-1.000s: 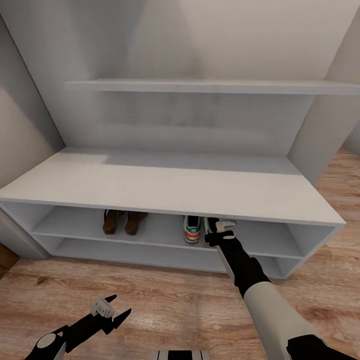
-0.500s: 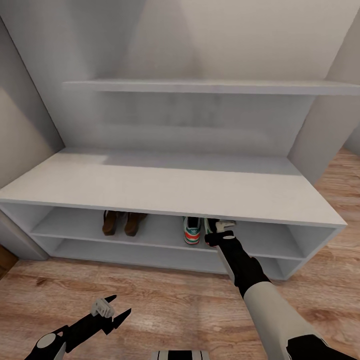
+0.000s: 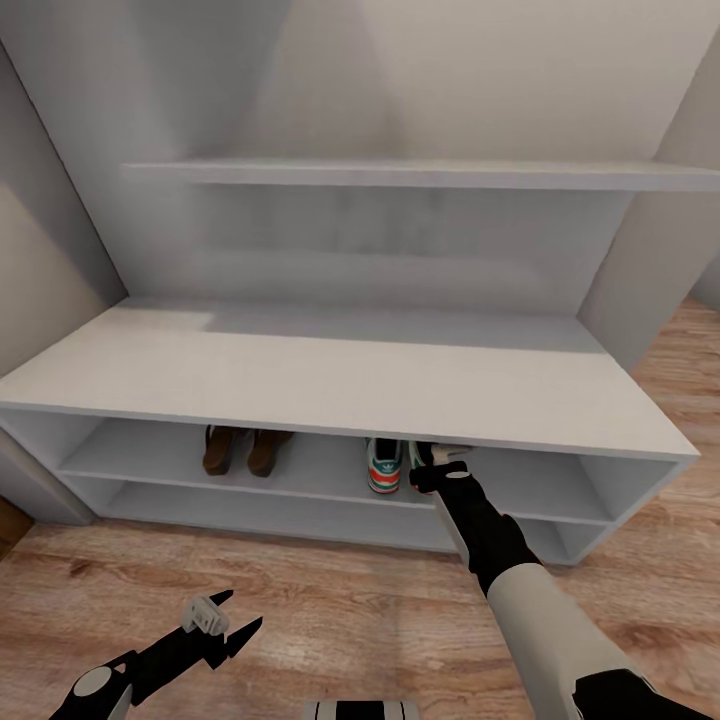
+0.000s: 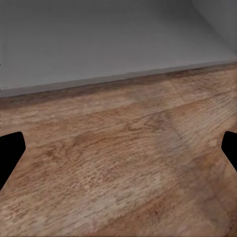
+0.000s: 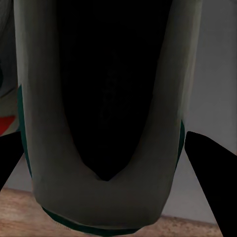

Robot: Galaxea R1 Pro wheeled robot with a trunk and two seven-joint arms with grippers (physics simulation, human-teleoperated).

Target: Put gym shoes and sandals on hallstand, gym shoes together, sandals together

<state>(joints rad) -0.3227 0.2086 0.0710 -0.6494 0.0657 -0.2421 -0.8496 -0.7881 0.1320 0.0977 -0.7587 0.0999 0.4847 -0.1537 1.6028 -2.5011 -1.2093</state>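
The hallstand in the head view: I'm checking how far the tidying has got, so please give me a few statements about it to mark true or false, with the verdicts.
1. Both sandals sit side by side on the upper open shelf of the hallstand. True.
2. A gym shoe stands on the bench top. False: it is on the same open shelf, right of the sandals.
3. The right claw reaches into that shelf beside this gym shoe. True.
4. The left claw grips a sandal. False: it is open over the corridor floor, holding nothing.
5. The right wrist view shows a shoe opening up close. True.
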